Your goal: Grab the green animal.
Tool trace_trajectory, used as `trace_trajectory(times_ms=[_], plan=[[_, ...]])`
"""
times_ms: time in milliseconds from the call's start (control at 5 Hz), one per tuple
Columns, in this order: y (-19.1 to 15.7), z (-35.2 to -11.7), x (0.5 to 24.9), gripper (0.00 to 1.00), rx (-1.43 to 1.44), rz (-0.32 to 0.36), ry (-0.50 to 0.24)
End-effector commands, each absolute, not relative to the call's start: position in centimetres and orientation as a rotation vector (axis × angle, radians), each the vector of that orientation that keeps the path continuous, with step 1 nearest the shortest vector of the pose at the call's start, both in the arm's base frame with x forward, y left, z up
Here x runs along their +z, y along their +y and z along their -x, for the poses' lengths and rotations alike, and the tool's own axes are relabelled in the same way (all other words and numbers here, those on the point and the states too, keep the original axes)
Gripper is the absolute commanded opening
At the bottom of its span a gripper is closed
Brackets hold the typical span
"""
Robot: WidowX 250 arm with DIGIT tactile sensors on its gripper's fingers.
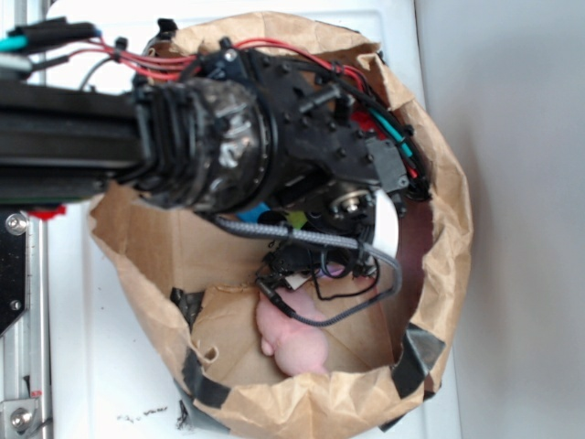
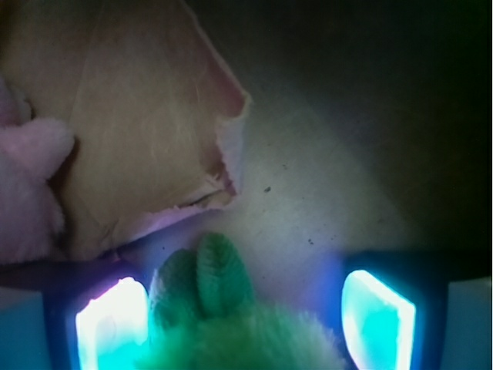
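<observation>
In the wrist view the green animal [image 2: 219,281] lies between my gripper [image 2: 245,312] fingers at the bottom edge. Its two ribbed green feet point up the frame, and the fuzzy lime body [image 2: 258,343] sits below them. The gripper is open: the left pad [image 2: 108,320] is close against the toy's side, while the right pad [image 2: 377,312] stands apart from it with a gap. In the exterior view the arm [image 1: 274,137] reaches down into a brown paper bag [image 1: 448,229] and hides the green animal.
A pink plush [image 1: 292,338] lies in the bag near its front wall and shows at the left edge of the wrist view [image 2: 31,193]. A torn brown paper flap [image 2: 139,116] lies beside it. The bag's walls ring the arm closely.
</observation>
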State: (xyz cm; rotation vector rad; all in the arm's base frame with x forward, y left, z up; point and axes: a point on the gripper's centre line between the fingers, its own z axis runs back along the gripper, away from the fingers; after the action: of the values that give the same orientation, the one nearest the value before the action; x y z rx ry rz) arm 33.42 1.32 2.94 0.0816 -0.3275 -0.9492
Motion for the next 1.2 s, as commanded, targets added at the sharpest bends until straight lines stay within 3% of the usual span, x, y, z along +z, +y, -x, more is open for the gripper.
trace_trajectory(times_ms=[0, 400, 600, 800, 1000], plan=[[0.9, -33.7, 3.3, 0.0, -0.958, -0.114, -0.38], [1.0, -33.8, 3.3, 0.0, -0.951, -0.12, -0.41], [1.3, -33.7, 4.7, 0.0, -0.897, -0.097, -0.43], [2.8, -29.7, 9.6, 0.0, -0.806, -0.03, -0.478], [3.1, -29.2, 14.6, 0.0, -0.701, -0.003, -0.49]])
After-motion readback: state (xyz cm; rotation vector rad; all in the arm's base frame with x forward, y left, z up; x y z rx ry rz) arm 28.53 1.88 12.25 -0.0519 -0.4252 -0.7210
